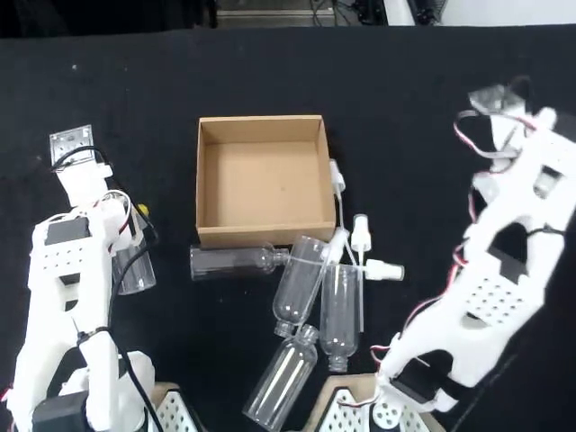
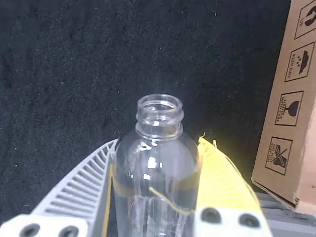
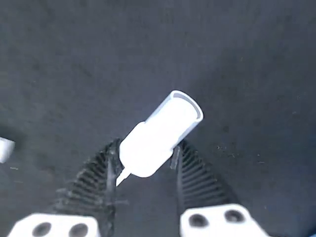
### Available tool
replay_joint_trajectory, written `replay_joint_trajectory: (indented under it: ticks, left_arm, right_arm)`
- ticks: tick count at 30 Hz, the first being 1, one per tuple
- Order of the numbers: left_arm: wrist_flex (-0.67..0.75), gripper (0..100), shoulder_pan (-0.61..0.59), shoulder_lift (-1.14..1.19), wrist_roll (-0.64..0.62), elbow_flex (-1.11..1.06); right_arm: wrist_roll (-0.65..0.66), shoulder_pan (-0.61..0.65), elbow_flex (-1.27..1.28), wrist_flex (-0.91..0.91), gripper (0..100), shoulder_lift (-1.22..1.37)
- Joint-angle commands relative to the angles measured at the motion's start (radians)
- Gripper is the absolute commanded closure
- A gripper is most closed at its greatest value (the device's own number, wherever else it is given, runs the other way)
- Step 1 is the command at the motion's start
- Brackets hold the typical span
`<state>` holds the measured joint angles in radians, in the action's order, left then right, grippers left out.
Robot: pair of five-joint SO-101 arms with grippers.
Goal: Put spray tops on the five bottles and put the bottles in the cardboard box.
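Place: a robotics lab bench.
Surface: a table (image 1: pixel 405 90) covered edge to edge in black cloth.
Machines: two white jointed arms, left arm (image 1: pixel 63 297) and right arm (image 1: pixel 504 270), with exposed wiring.
Fittings: a bare metal bracket (image 1: pixel 72 142) on each arm.
Background: loose cables (image 1: pixel 360 11) beyond the far edge.

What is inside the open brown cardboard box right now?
The open brown cardboard box shows only its bare floor, with no bottle or spray top on it. Its near wall hides a thin strip of floor behind it.
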<state>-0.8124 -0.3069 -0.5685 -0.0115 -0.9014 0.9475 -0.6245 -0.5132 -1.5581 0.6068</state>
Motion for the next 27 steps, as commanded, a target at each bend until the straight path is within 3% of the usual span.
replay_joint_trajectory:
  ticks: [1, 8, 11, 15, 24, 27]
  left_arm:
    - [0.015, 97, -0.001, -0.011, -0.009, 0.018]
    - [0.015, 97, -0.002, -0.011, -0.009, 0.019]
    - [0.015, 97, -0.002, -0.011, -0.009, 0.019]
    - [0.015, 97, -0.001, -0.011, -0.009, 0.019]
    - [0.015, 97, -0.002, -0.011, -0.009, 0.016]
    - [0.015, 97, -0.002, -0.011, -0.009, 0.015]
  right_arm:
    - [0.080, -0.069, 0.050, 0.081, 95.3, -0.002]
    - [0.061, -0.091, 0.208, 0.144, 94.8, -0.002]
    - [-0.041, -0.097, 0.288, 0.235, 91.0, -0.002]
    - [-0.213, -0.100, 0.351, 0.292, 73.8, -0.061]
    - [-0.623, -0.041, 0.367, 0.180, 76.6, -0.226]
    - [-0.666, -0.041, 0.371, 0.224, 76.6, -0.205]
